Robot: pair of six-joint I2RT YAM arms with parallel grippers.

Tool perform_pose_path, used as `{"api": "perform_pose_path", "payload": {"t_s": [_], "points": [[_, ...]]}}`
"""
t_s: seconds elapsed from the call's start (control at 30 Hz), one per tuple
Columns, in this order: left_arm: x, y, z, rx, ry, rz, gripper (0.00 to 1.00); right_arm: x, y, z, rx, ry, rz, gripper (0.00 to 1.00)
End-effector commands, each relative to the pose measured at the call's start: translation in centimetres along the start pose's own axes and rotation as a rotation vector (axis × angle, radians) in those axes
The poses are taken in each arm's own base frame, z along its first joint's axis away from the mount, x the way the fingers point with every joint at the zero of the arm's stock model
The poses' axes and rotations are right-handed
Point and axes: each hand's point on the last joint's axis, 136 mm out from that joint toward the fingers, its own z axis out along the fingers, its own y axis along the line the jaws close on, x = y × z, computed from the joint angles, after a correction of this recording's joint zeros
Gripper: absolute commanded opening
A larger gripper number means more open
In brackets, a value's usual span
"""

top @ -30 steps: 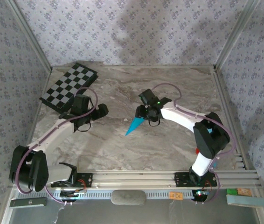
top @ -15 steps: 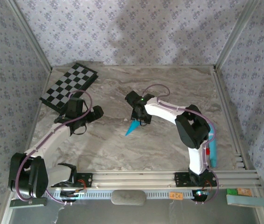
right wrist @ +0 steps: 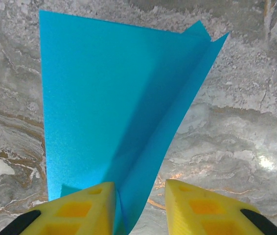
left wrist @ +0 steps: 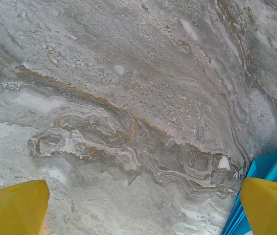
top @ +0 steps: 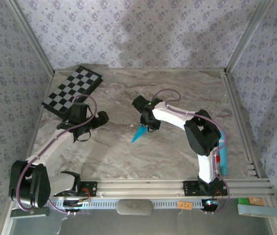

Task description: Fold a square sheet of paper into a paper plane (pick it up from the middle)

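Right gripper (right wrist: 139, 191) straddles the tail fold of the bright turquoise-blue paper dart (right wrist: 114, 103), lying mid-way across the grey marble tabletop (top: 187, 88). Its pads sit close, with a gap showing, nothing clamped. Left gripper (left wrist: 138, 208) hangs wide open over bare marble nearby.

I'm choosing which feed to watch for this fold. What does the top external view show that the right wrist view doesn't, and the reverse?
Top external gives the layout: the checkerboard at the marble table's far left corner, and the left claw off to the left of the paper plane. Right wrist gives the detail: the plane's lengthwise crease running down between the right claw's yellow fingers, which stand apart. Both share the turquoise plane, the right claw at it, and the marble.
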Motion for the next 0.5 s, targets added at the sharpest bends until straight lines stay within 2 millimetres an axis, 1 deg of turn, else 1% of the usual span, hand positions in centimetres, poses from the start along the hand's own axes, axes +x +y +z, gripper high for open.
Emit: {"api": "perform_pose_path", "payload": {"t_s": [0.0,0.07,0.2,0.37,0.47], "points": [[0.4,0.3,-0.1,0.0,0.016,0.001,1.0,0.4,-0.4,1.1,0.014,0.034,0.024,0.33],[0.4,0.3,-0.1,0.0,0.016,-0.001,1.0,0.4,-0.3,1.2,0.012,0.038,0.022,0.33],[0.4,0.3,-0.1,-0.001,0.016,-0.005,1.0,0.3,-0.6,1.1,0.002,0.037,0.03,0.19],[0.1,0.4,-0.1,-0.006,0.011,-0.014,1.0,-0.8,0.0,-0.6,-0.039,-0.013,-0.001,0.1],[0.0,0.8,-0.1,-0.014,0.007,-0.038,1.0,-1.5,1.1,-1.9,-0.095,-0.044,-0.058,0.07]]}}
